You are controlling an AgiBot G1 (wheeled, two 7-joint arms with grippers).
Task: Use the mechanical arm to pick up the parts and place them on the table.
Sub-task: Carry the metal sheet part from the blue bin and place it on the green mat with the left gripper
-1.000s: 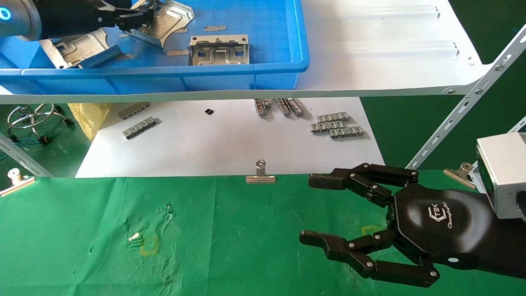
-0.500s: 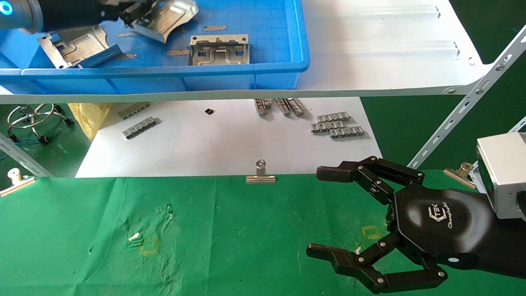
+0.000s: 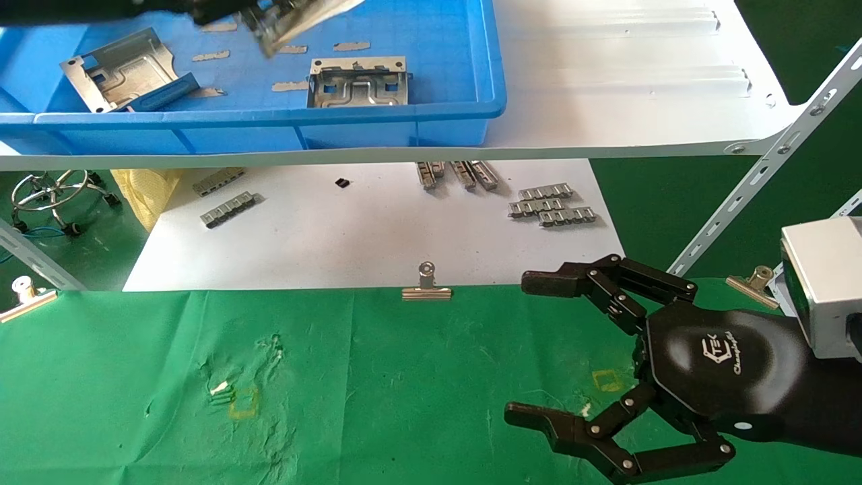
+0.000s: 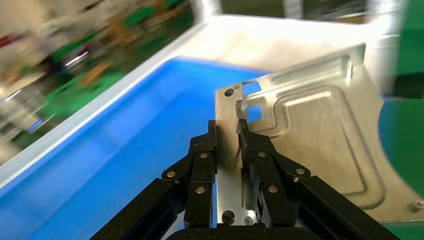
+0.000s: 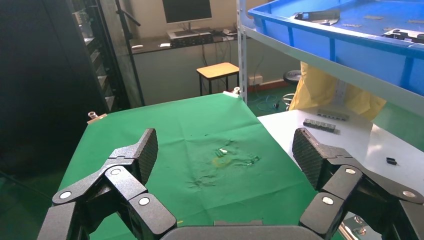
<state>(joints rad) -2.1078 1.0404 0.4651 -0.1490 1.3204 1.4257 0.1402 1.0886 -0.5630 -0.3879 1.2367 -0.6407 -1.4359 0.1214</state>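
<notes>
My left gripper (image 3: 259, 15) is at the top left over the blue bin (image 3: 269, 116), shut on a silvery stamped part (image 3: 296, 20) that hangs tilted above the bin floor. In the left wrist view its fingers (image 4: 205, 160) pinch the bent-up edge of that part (image 4: 310, 135). Two more parts lie in the bin, one at the left (image 3: 121, 67) and one near the front wall (image 3: 359, 82). My right gripper (image 3: 525, 347) is open and empty, low over the green table (image 3: 377, 384) at the right; the right wrist view shows it open too (image 5: 225, 155).
The bin stands on a white shelf board (image 3: 626, 81) with a slanted metal brace (image 3: 761, 182) at the right. Below lies a white sheet (image 3: 377, 229) with ribbed grey strips (image 3: 552, 203). A binder clip (image 3: 427, 286) pins the cloth's far edge.
My left gripper has lifted the part up out of the bin and carried it to the right. My right gripper has opened a little wider and stays in place.
</notes>
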